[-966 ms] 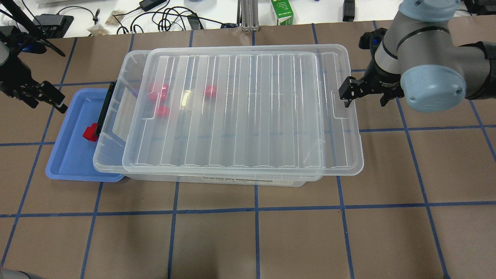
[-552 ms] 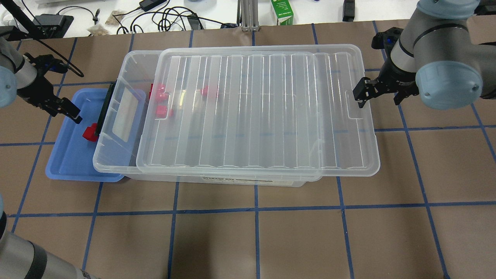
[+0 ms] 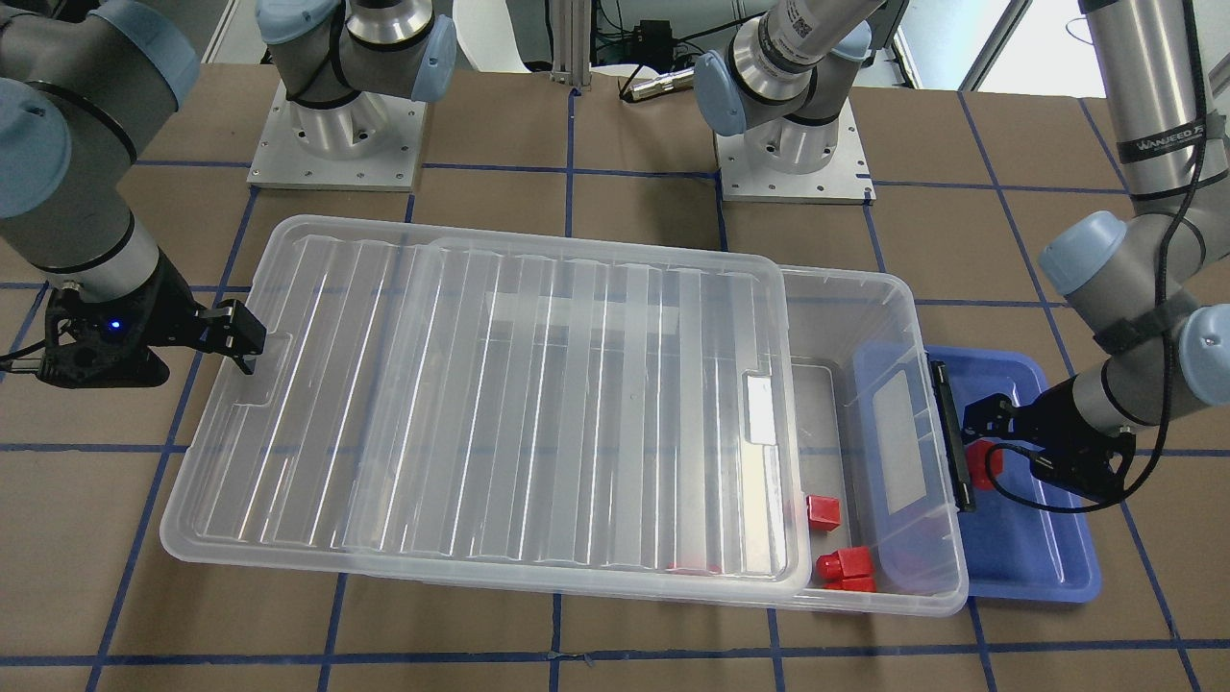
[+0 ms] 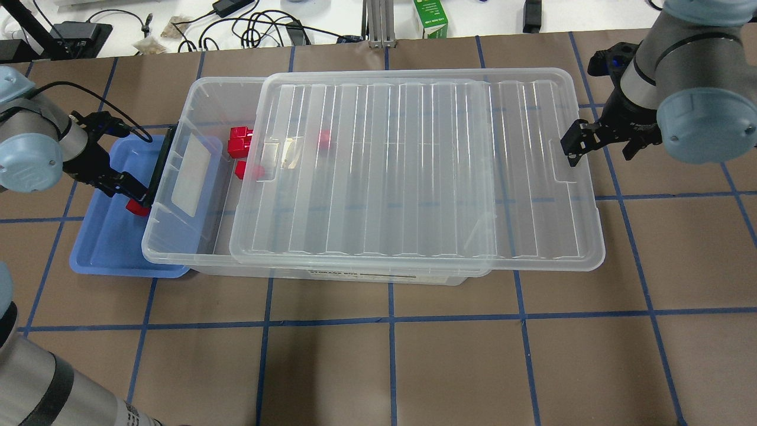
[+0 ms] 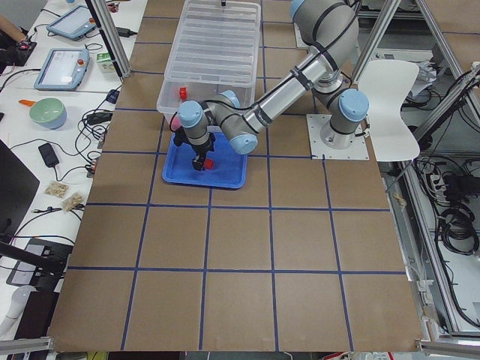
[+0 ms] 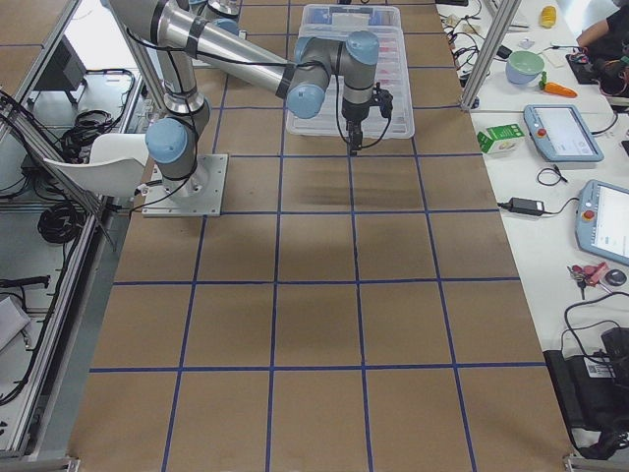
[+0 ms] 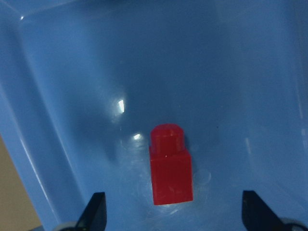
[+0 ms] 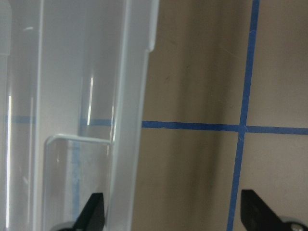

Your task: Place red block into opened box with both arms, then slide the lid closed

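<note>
Red block [image 3: 985, 463], a small bright plastic piece with a narrower stub at one end, lies in the shallow blue plastic tray [image 3: 1043, 562]. In the front-facing view it sits just outside the black bar [image 3: 951, 432] on the short side of the large clear plastic box [image 3: 865, 279]. The left pincer [image 3: 990, 444], black and two-fingered, hangs right at it. The right pincer [image 3: 235, 336] stands well apart, at the far short edge of the ridged translucent plastic lid [image 3: 528, 404].

From overhead, the lid covers most of the box and leaves a gap at the tray end, where other red blocks [image 4: 239, 142] already lie. The left arm is plainly the nearer one to the red block in the tray.

The left side view shows the near arm bent down over the tray. The right side view shows the near arm at the lid's end. In both, the fingers are too small to judge.

The left wrist view settles the grasp. The left pincer is open, one fingertip [image 7: 96, 214] at each side. The red block is centred between them, its long axis running away from the camera, stub far, across the closing line.

The right wrist view shows the right pincer open too, holding nothing. The lid's rim passes between its fingers, with one finger against it, pulling the lid along.
</note>
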`<action>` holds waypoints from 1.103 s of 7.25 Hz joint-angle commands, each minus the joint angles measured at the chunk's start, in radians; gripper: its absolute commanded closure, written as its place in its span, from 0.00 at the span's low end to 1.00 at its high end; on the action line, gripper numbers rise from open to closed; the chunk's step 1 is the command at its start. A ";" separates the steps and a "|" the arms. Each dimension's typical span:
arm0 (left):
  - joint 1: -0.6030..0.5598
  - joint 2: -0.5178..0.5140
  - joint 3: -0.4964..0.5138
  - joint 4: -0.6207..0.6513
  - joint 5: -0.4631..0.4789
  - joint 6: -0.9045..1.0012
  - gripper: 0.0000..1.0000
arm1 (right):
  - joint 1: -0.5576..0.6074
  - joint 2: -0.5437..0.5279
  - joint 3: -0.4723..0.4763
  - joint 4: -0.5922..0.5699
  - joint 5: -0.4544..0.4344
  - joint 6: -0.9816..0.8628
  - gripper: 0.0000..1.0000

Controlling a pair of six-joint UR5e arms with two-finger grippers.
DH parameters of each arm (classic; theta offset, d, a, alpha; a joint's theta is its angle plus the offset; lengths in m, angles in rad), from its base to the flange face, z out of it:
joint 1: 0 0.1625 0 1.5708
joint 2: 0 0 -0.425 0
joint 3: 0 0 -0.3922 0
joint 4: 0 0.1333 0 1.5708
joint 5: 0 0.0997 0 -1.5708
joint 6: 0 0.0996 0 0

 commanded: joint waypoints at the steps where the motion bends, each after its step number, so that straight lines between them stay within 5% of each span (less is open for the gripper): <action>1: 0.000 -0.040 -0.008 0.039 0.005 -0.012 0.00 | -0.028 0.000 0.000 0.000 -0.006 -0.034 0.00; 3: -0.001 -0.054 -0.014 0.061 0.007 -0.029 0.05 | -0.071 0.001 0.000 0.002 -0.007 -0.083 0.00; 4: -0.003 -0.054 -0.014 0.061 0.008 -0.058 0.15 | -0.085 0.001 -0.002 0.000 -0.007 -0.104 0.00; 6: -0.009 -0.036 -0.014 0.058 0.008 -0.063 0.57 | -0.106 0.001 -0.002 0.002 -0.007 -0.112 0.00; 7: -0.011 -0.025 -0.014 0.047 0.004 -0.061 0.89 | -0.106 0.000 -0.002 0.002 -0.007 -0.112 0.00; 8: -0.011 -0.020 -0.014 0.047 0.004 -0.063 1.00 | -0.106 0.001 -0.002 0.002 -0.007 -0.112 0.00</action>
